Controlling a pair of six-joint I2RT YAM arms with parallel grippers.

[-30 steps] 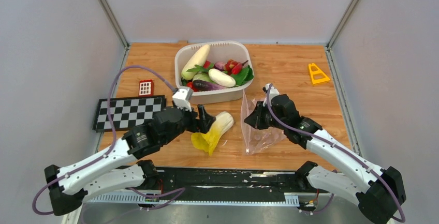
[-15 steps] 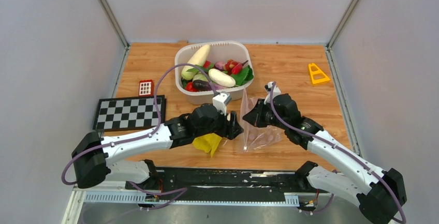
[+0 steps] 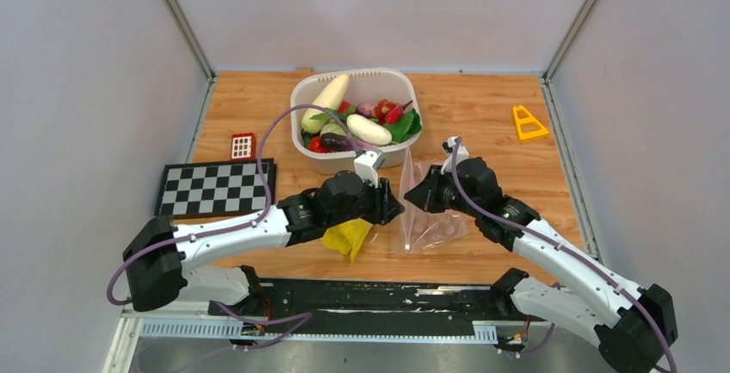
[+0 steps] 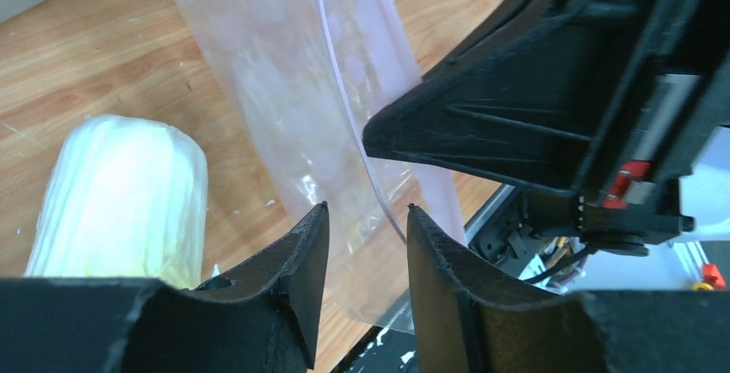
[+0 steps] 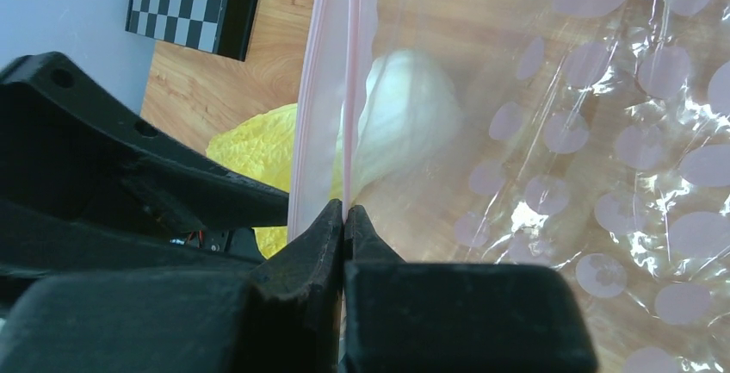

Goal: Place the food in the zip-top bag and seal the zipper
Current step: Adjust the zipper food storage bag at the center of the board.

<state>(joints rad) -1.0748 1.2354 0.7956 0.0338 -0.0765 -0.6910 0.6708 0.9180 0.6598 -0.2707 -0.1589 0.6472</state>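
Wooden table [image 3: 482, 106]: right gripper [image 5: 344, 211] clamps the zipper [image 5: 351, 63] of the zip-top bag [image 5: 603, 175]; left gripper [image 4: 368, 218], jaws part-open, straddles that edge right beside.

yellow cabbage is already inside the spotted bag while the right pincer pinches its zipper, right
No: the yellow cabbage lies on the table beside the spotted bag, as the left wrist view shows. The right pincer does pinch its zipper.

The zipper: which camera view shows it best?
Right wrist: the pink zipper stands close up, pinched in the right tool. Left wrist shows only a thin line; the top view, a faint edge.
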